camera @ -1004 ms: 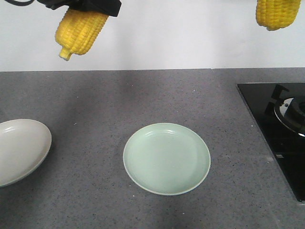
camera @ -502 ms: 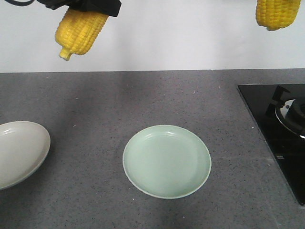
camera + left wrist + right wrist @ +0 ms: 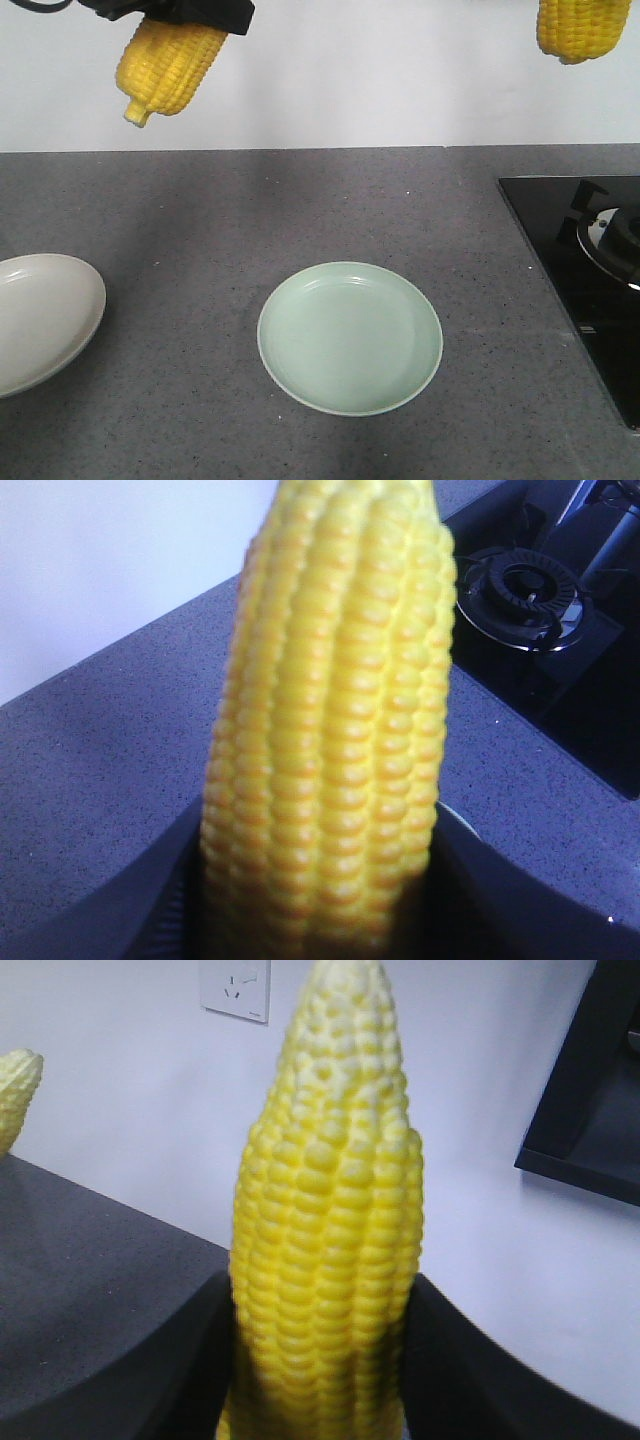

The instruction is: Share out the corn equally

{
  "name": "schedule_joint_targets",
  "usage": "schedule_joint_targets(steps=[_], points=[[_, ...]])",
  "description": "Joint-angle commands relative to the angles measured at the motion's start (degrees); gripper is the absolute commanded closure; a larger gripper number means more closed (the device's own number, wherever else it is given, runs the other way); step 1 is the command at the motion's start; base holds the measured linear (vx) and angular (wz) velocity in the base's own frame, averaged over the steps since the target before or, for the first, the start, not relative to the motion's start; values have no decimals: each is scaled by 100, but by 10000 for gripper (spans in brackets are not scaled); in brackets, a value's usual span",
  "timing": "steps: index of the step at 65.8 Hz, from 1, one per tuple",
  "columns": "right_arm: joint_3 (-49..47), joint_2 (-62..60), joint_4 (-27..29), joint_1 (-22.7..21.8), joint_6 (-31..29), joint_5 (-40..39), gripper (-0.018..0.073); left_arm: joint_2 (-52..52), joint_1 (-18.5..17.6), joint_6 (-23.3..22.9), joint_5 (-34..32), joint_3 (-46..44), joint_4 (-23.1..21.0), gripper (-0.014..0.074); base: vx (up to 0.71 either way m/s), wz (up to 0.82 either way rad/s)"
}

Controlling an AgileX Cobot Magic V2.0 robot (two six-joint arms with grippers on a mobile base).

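Note:
Two cobs of corn hang high above the grey counter. My left gripper [image 3: 185, 14] is shut on one corn cob [image 3: 165, 65] at the top left, tilted with its stub end down. In the left wrist view this corn [image 3: 335, 710] fills the space between the dark fingers [image 3: 150, 910] of the left gripper [image 3: 320, 890]. My right gripper [image 3: 320, 1370] is shut on the other corn cob [image 3: 325, 1230], whose lower end shows at the top right [image 3: 578, 28]. An empty pale green plate [image 3: 350, 338] lies at the counter's middle, and a beige plate [image 3: 40, 320] lies at the left edge.
A black glass hob [image 3: 585, 280] with a burner [image 3: 525, 580] takes up the counter's right side. A white wall rises behind the counter, with a socket [image 3: 235, 988] on it. The left arm's corn tip [image 3: 15, 1095] shows at the right wrist view's left edge.
The counter scene slid a little in view: the beige plate moved left and down, the green plate slightly down, the hob right. Both cobs stay held in the same spots.

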Motion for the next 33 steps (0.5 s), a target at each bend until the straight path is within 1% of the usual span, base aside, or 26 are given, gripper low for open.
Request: schedule_joint_targets(steps=[1,33], points=[[-174,-109,76,-29,-1,-411,566,-218,1,-55,-163,-173,-124,603,0,0],[-174,-109,76,-29,-1,-411,566,-218,1,-55,-163,-173,-124,603,0,0]])
